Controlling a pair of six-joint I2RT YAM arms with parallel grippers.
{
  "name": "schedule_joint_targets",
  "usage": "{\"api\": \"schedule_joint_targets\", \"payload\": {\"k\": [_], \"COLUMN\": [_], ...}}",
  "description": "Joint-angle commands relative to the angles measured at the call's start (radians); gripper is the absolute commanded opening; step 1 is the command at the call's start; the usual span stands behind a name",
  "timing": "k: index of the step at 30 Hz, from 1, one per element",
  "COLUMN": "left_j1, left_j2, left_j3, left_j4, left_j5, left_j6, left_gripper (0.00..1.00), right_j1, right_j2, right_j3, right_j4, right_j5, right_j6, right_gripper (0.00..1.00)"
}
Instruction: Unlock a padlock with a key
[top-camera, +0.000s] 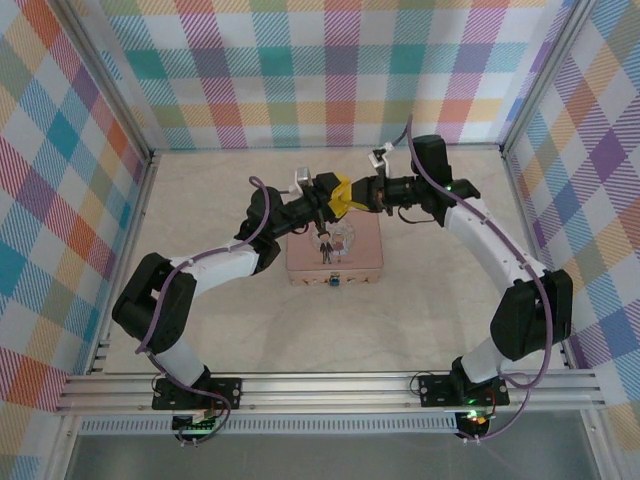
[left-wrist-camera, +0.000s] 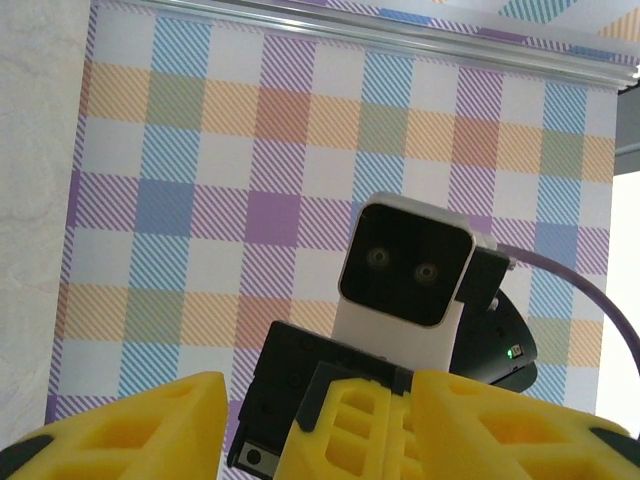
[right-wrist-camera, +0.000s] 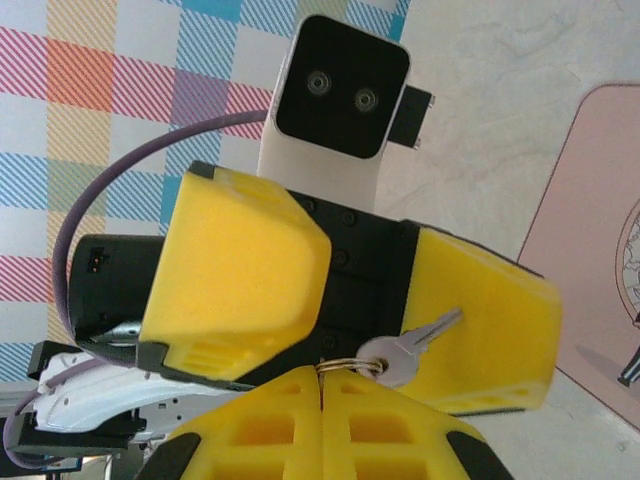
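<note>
Two claws nose-to-nose | right claw (right-wrist-camera: 322, 385) pinches key ring (right-wrist-camera: 350, 366) (key (right-wrist-camera: 415, 343) dangling) | left claw (right-wrist-camera: 365, 315) spread, facing key

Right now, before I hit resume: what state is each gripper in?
Left gripper: open, fingers either side of the key, gripping nothing.
Right gripper: shut, pinching the key's ring.

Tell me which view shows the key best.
Right wrist: the key hangs clear on its ring from the right gripper. Top view: too small to tell. Left wrist: I cannot make it out among yellow fingers.
</note>
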Motion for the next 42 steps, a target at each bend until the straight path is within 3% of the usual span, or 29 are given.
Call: {"api": "schedule_joint_targets", "payload": {"k": [1, 25, 35, 37, 42], "left_j1": [0.007, 0.019, 0.03, 0.032, 0.039], "left_j2": [-0.03, -0.048, -0.056, -0.056, -0.08], "left_j3": [-0.013, -0.034, -0.035, -0.034, -0.027], "left_j4": [0.023, -0.033, -0.059, -0.066, -0.143], "left_j5": [-0.007, -0.017, -0.012, -0.01, -0.006], "left_j6": [0.006, 0.024, 0.031, 0.031, 0.091], "left_gripper": [0.5, 0.14, 0.0, 0.0, 0.0], "right_j1": [0.005, 0.005, 0.005, 0.005, 0.0], "right_j2": [-0.038, -0.058, -0.056, -0.056, -0.07], "right_j3": [-0.02, -0.046, -0.046, -0.047, -0.045], "right_j4": [-0.02, -0.038, -0.041, -0.04, -0.056], "right_j5": [-0.033, -0.026, -0.024, -0.025, -0.003], "right_j6": [-0.037, -0.061, -0.062, -0.061, -0.071], "right_gripper": [0.0, 0.0, 0.05, 0.09, 0.3]}}
